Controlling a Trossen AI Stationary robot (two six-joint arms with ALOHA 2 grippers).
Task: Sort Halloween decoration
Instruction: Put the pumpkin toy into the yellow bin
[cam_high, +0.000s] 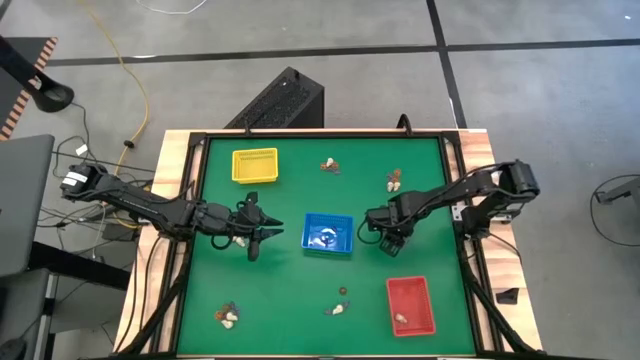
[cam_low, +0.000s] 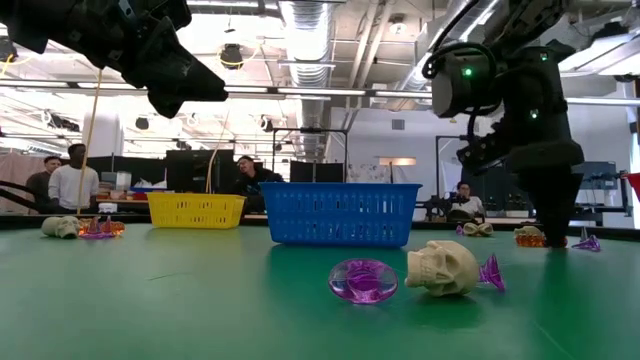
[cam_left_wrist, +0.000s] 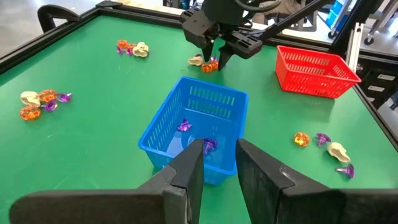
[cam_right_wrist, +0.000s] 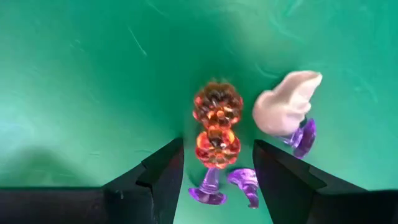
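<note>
My right gripper (cam_right_wrist: 217, 149) points down, open, low over a cluster of Halloween decoration trinkets right of the blue tray (cam_high: 345, 220). Its fingers stand either side of an orange trinket (cam_right_wrist: 217, 144) without touching it. A second orange one (cam_right_wrist: 216, 104), a cream one (cam_right_wrist: 283, 106) and purple ones (cam_right_wrist: 208, 190) lie around it on the mat. My left gripper (cam_left_wrist: 219, 149) hangs open above the table, just left of the blue tray (cam_left_wrist: 168, 134), with nothing between its fingers. Purple trinkets (cam_left_wrist: 184, 126) lie in that tray.
A yellow tray (cam_high: 255, 165) stands at the far left and a red tray (cam_high: 411, 305) at the near right. More trinket clusters lie at the far side (cam_high: 330, 165), far right (cam_high: 395, 180), near left (cam_high: 230, 316) and near middle (cam_high: 340, 305). People sit beyond the table.
</note>
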